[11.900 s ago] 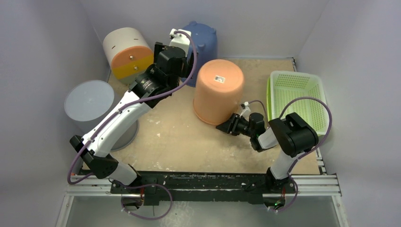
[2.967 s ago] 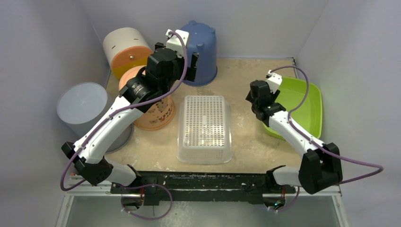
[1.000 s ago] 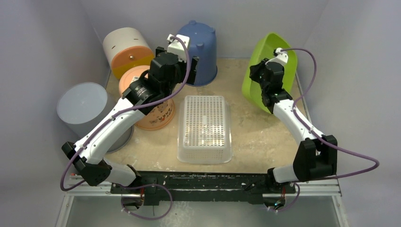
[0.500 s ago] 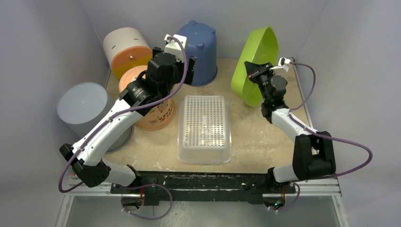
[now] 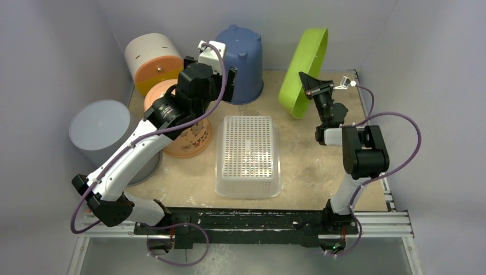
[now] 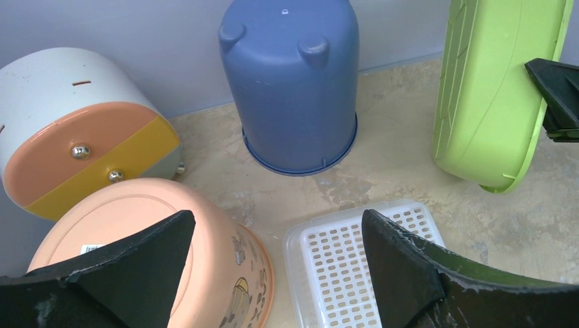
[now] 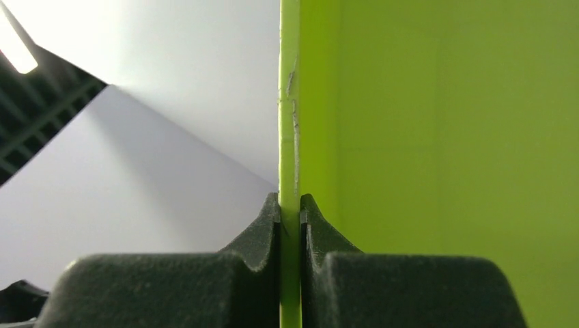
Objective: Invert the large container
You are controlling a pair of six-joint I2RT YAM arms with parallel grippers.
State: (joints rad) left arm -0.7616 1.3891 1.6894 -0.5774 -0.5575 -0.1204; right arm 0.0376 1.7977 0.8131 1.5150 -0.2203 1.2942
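Note:
The large lime-green container (image 5: 305, 70) stands tipped up on its edge at the back right of the table, its open side facing right. My right gripper (image 5: 308, 87) is shut on its rim; in the right wrist view (image 7: 289, 205) the thin green rim is pinched between both fingers. The container also shows in the left wrist view (image 6: 495, 89), its underside facing that camera. My left gripper (image 6: 273, 239) is open and empty, held high over the back left, above the peach pot and the white basket.
An upturned white mesh basket (image 5: 247, 154) lies mid-table. An upturned peach pot (image 5: 180, 123), an upturned blue bucket (image 5: 243, 54), a white-and-orange drum (image 5: 153, 62) on its side and a grey cylinder (image 5: 103, 129) stand at the left and back. Walls enclose the table.
My right gripper has lifted the green container from lying flat and swung it up onto its edge, then further left. The left arm has barely moved.

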